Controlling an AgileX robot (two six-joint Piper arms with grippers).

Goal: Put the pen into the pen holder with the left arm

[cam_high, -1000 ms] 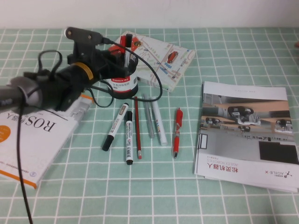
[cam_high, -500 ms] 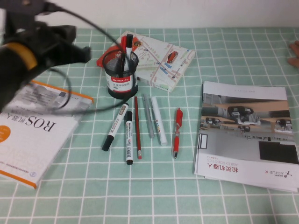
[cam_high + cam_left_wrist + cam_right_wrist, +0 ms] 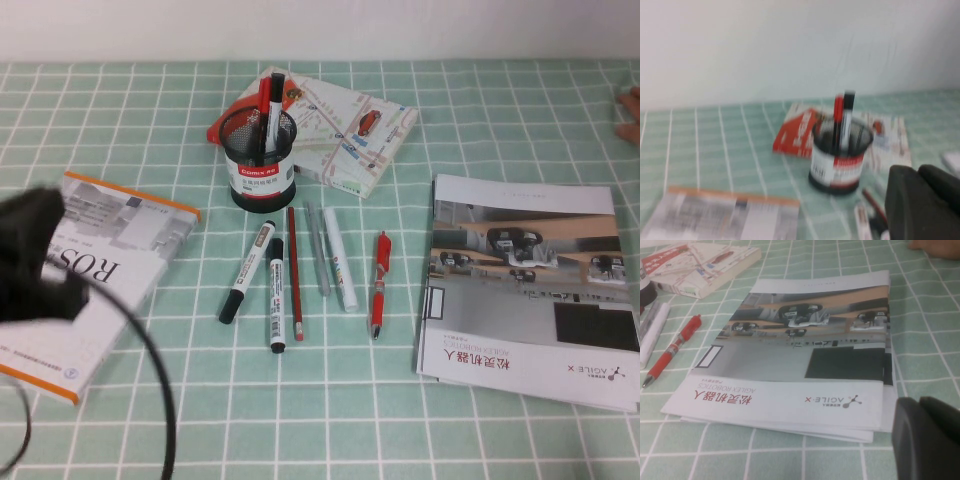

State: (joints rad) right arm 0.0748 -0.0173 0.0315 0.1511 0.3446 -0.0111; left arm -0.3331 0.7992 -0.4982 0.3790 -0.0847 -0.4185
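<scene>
The pen holder (image 3: pixel 262 165), a black mesh cup with a red-and-white band, stands at the back middle of the table. It also shows in the left wrist view (image 3: pixel 836 162). The pen (image 3: pixel 264 95) stands upright inside it, red cap above the rim, next to a black-topped marker (image 3: pixel 277 85); the pen also shows in the left wrist view (image 3: pixel 838 115). My left arm (image 3: pixel 30 255) is a blurred black mass at the near left, over the ROS book. My left gripper (image 3: pixel 919 175) is shut and empty, well away from the holder. My right gripper (image 3: pixel 919 405) is shut, low beside the brochure.
The ROS book (image 3: pixel 120 235) lies at the left, a map booklet (image 3: pixel 345 125) behind the holder, an AgileX brochure (image 3: pixel 525 290) at the right. Markers (image 3: pixel 245 270), a thin red pencil (image 3: pixel 294 275) and a red clip pen (image 3: pixel 380 280) lie in a row. A hand (image 3: pixel 630 105) shows at the right edge.
My left arm has pulled back from the holder to the near left of the table. The pen stays standing in the holder. The hand has come in at the right edge.
</scene>
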